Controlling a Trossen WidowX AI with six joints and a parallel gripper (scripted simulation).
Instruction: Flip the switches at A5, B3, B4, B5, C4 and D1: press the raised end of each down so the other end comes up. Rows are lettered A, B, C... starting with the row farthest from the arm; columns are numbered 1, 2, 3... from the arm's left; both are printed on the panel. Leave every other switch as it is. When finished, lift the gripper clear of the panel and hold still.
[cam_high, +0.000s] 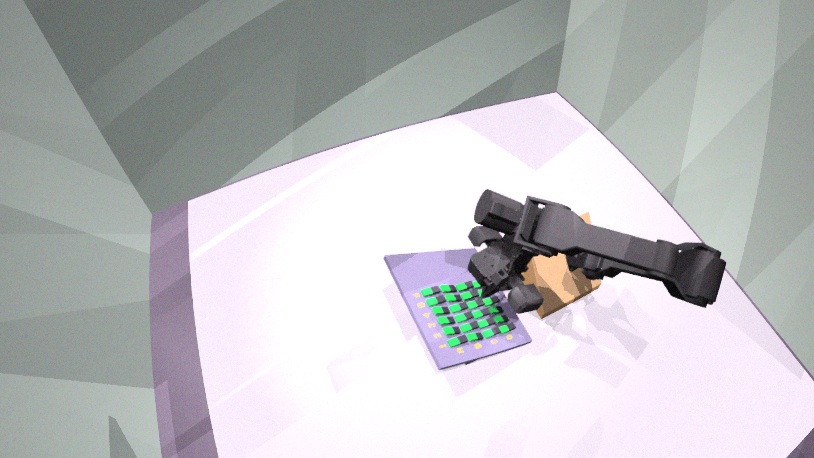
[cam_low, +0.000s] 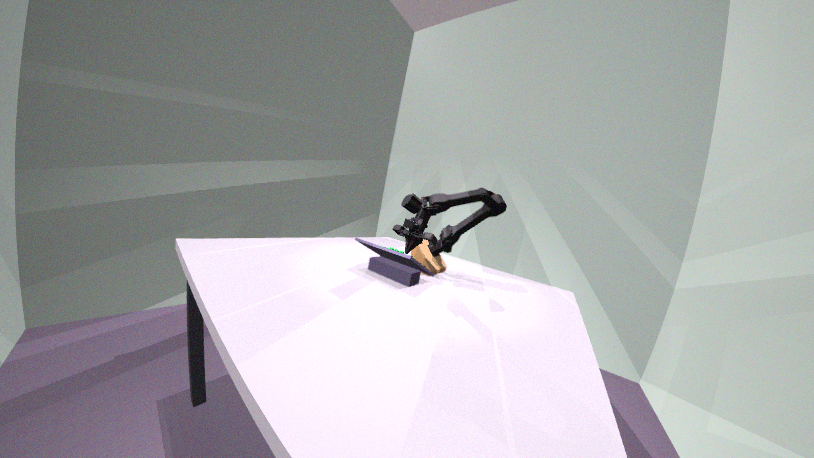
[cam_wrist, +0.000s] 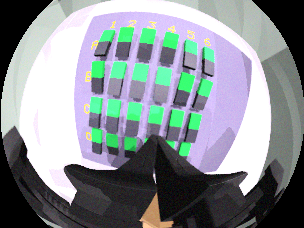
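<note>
The purple switch panel (cam_high: 405, 272) (cam_low: 392, 268) (cam_wrist: 227, 62) lies tilted on the white table (cam_high: 318, 216) (cam_low: 352, 353). It carries a grid of rocker switches (cam_high: 455, 308) (cam_wrist: 142, 80), each half green and half grey. Yellow column numbers run along its far edge and row letters along the arm's left side. My gripper (cam_high: 489, 289) (cam_low: 407, 248) (cam_wrist: 155, 138) is shut with nothing in it. Its pointed tip sits low over the rows nearest the arm. In the wrist view it covers part of row D near the middle columns. I cannot tell whether it touches a switch.
A tan wedge-shaped block (cam_high: 560, 287) (cam_low: 425, 257) stands right behind the panel, under the arm. The dark arm (cam_high: 597, 244) (cam_low: 461, 199) reaches over it from the right. The table edge is close on the right in the top view.
</note>
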